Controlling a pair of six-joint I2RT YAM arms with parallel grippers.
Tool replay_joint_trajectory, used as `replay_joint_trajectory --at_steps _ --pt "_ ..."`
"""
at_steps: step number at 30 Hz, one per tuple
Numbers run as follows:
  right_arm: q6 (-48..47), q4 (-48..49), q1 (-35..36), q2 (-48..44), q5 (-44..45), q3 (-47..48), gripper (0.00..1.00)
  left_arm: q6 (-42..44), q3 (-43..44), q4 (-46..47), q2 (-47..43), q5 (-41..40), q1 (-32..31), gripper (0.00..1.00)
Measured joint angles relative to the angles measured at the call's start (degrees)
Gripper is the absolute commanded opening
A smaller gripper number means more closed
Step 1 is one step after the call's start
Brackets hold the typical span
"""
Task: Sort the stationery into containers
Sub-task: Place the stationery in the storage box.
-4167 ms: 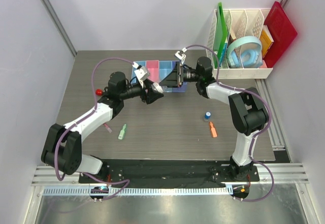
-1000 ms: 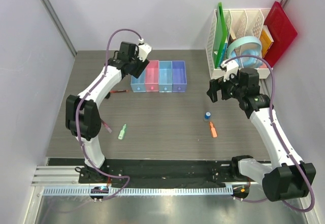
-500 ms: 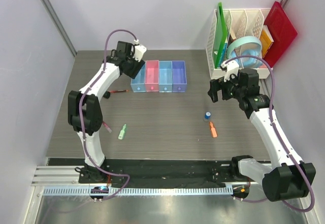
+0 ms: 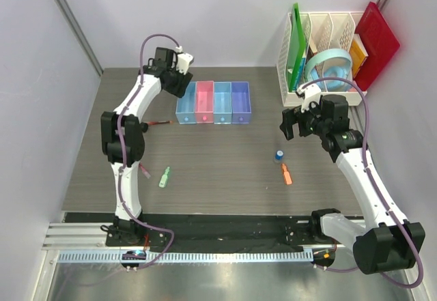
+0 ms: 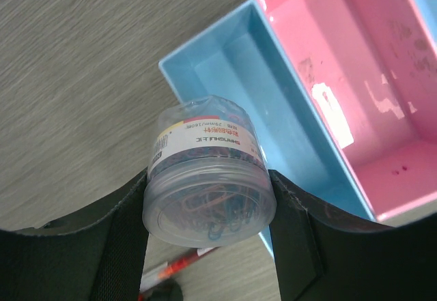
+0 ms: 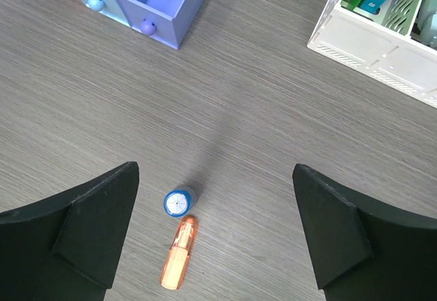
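Observation:
My left gripper (image 4: 179,81) is shut on a clear round jar of paper clips (image 5: 208,178), held above the back end of the leftmost light-blue bin (image 5: 273,110), with the pink bin (image 5: 355,76) beside it. The four joined bins (image 4: 213,102) stand at the table's back middle. My right gripper (image 6: 215,178) is open and empty, above and behind the blue-capped piece (image 6: 178,202) and the orange marker (image 6: 179,252). A light green marker (image 4: 164,177) and a dark red pen (image 4: 145,171) lie at the front left. A red pen (image 5: 179,265) lies below the jar.
The white slotted rack (image 4: 328,97) with a green board, a light-blue ring and a red board stands at the back right, and its corner shows in the right wrist view (image 6: 382,52). The purple-blue bin (image 6: 164,1) is at that view's top left.
The left arm has drawn back and to the left, its elbow swinging inward, with the jar still held at the leftmost bin. The right arm has hardly moved.

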Motion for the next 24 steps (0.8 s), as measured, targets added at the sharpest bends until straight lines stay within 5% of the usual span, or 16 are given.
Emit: replay_joint_trajectory --at_steps 12,24 --pt "-0.2 0.0 -0.1 0.0 0.0 -0.7 1.0 1.6 11.0 -5.4 7.8 3.0 -2.2 0.0" --pt "-0.2 0.0 -0.2 0.0 -0.3 -1.1 1.0 3.7 11.6 -6.5 8.7 1.3 -3.3 0.0"
